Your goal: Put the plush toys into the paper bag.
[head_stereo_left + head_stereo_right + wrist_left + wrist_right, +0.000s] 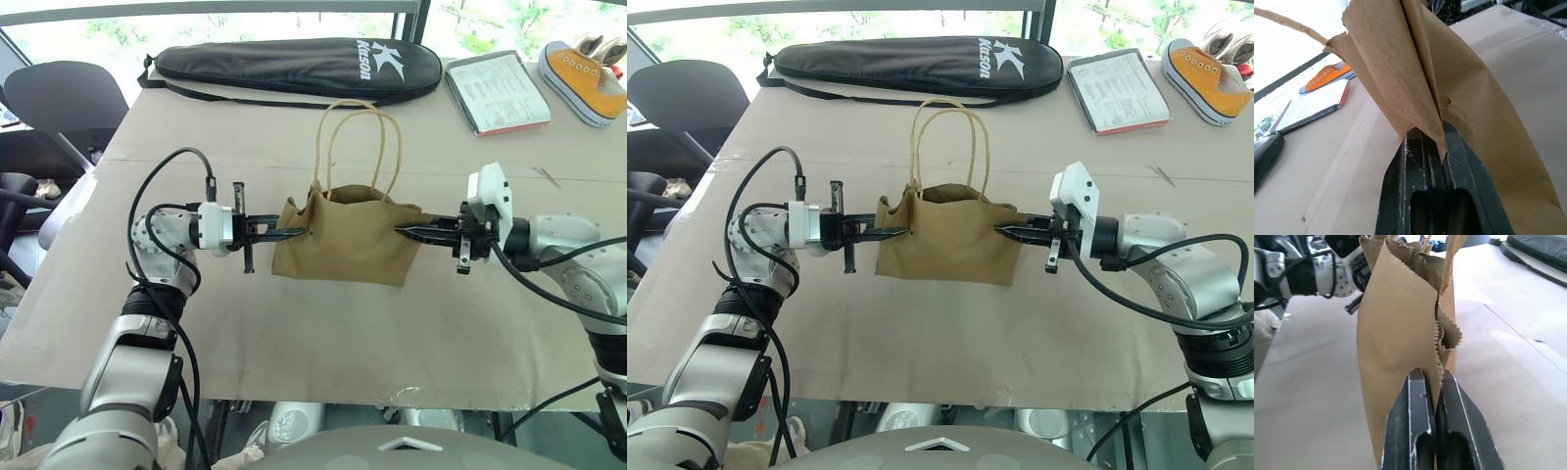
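Note:
The brown paper bag [343, 240] is stretched between my two grippers over the middle of the cardboard-covered table [441, 333], its two cord handles [358, 147] standing upright. My left gripper [294, 233] is shut on the bag's left side fold [1420, 98]. From the other side my right gripper [407, 232] is shut on the right side fold [1442, 333], pinching the serrated rim. The bag's mouth is creased and nearly closed. The plush toys are out of view. Whether the bag's base touches the table I cannot tell.
A long black racket case [294, 67] lies along the far edge of the table. At the far right are a booklet [497, 90] and an orange sneaker [585, 78]. A black chair [59, 98] stands off the far left corner.

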